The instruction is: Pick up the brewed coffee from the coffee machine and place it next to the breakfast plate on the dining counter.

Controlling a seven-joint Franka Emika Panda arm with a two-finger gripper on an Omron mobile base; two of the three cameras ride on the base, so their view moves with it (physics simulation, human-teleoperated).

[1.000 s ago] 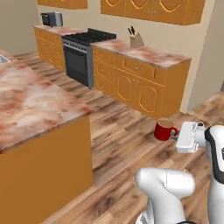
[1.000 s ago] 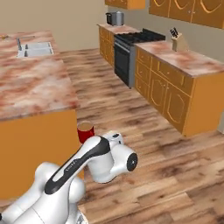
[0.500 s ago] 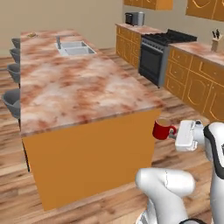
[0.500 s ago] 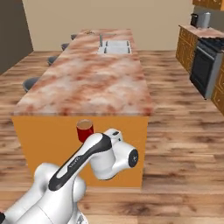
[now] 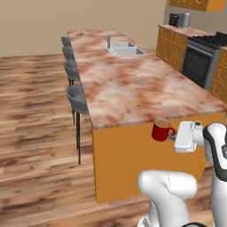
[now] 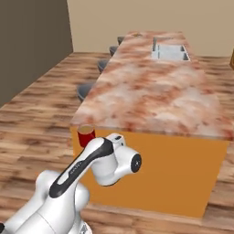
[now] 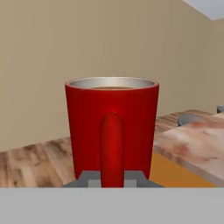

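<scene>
The brewed coffee, a red mug with brown liquid, hangs in the air in front of the near end of the dining counter. My gripper is shut on its handle from the right. In the hand view the mug stands upright with the handle facing me, and the gripper clamps the handle's lower part. From the right base view the mug sits by the counter's near left corner. A small flat thing at the counter's far end is too small to identify. The coffee machine is in view.
An inset steel sink lies in the far half of the counter. Several grey stools line its left side. A black stove and orange cabinets stand along the right wall. Open wood floor spreads to the left.
The whole picture has swung: the base has turned, and the dining counter now stretches straight ahead instead of the wall cabinets. The mug stays in the gripper's hold.
</scene>
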